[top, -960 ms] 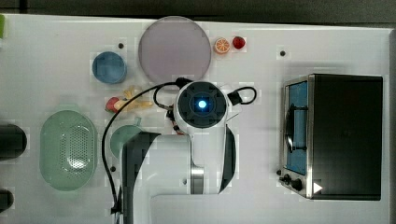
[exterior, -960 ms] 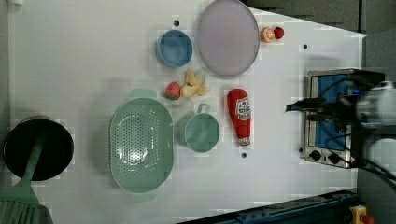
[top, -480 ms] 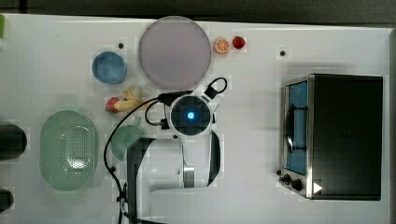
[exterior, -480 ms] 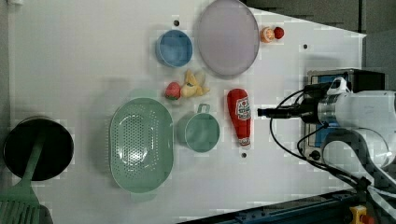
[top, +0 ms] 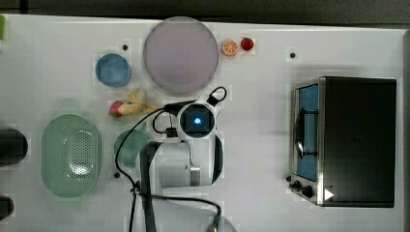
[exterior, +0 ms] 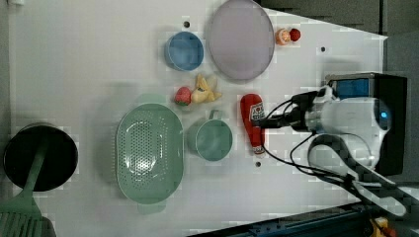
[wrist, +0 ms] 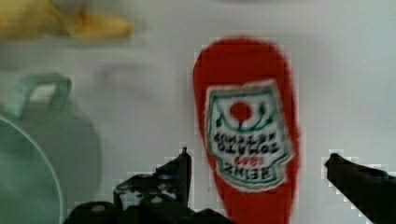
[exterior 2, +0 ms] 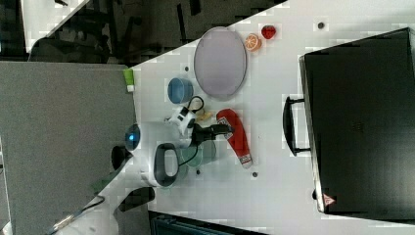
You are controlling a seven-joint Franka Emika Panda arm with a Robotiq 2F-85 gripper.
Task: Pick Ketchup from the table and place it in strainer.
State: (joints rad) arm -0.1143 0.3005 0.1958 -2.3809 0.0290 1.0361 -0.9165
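Beside the purple plate (exterior: 241, 38) sit a blue bowl (exterior: 184, 51), an orange slice (exterior: 282, 36) and a strawberry (exterior: 295, 34).

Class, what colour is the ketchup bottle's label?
White with a red mark, clearest in the wrist view on the Ketchup.

Illumination is bright and even across the white table (top: 58, 53), with soft, faint shadows beside the strainer (exterior: 148, 153) in the left view. The wrist view is blurred throughout (the Ketchup (wrist: 247, 135) label lettering is smeared, and the near fingers (wrist: 180, 172) are soft-edged). All views show blocky compression artefacts around object outlines.
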